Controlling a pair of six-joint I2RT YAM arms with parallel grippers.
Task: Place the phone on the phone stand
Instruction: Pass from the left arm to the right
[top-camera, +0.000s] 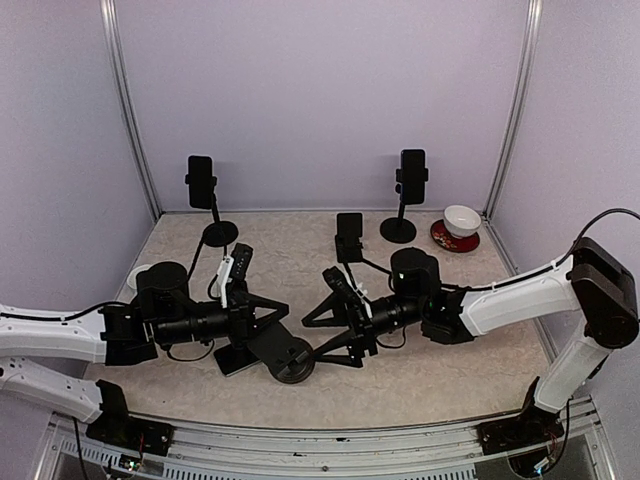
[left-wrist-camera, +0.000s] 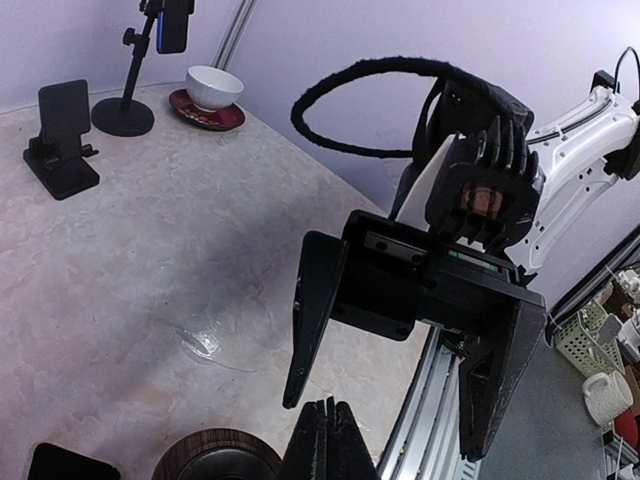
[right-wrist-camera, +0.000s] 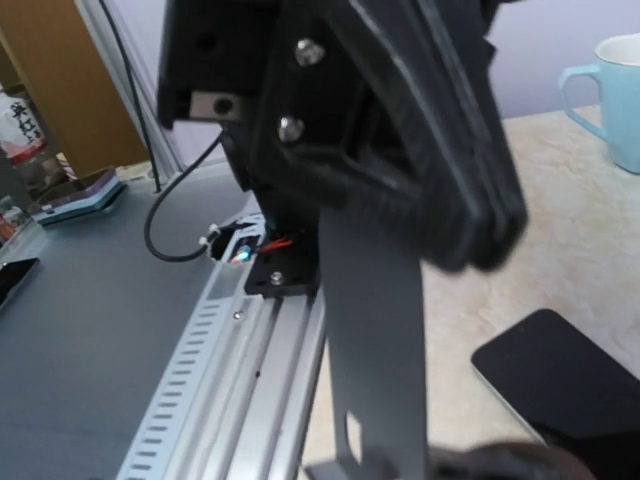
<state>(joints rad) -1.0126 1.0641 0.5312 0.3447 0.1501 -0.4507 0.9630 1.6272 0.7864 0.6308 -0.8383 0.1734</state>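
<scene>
Seen from above, the black smartphone (top-camera: 233, 358) is laid flat on the marble-patterned counter (top-camera: 450, 380), at nine o'clock of the round wooden-based phone stand (top-camera: 291, 366). In the left wrist view, the left fingers (left-wrist-camera: 315, 440) are clenched and the right fingers (left-wrist-camera: 312, 320) are spread, empty. In the right wrist view, the smartphone is shown at four o'clock.

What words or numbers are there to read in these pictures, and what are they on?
No text can be read anywhere.
White item beyond the table edge, right wrist view: dark printed marks, too blurred to read.
Phone lying on the table: screen dark, no text.
Bowl: no lettering seen.
</scene>
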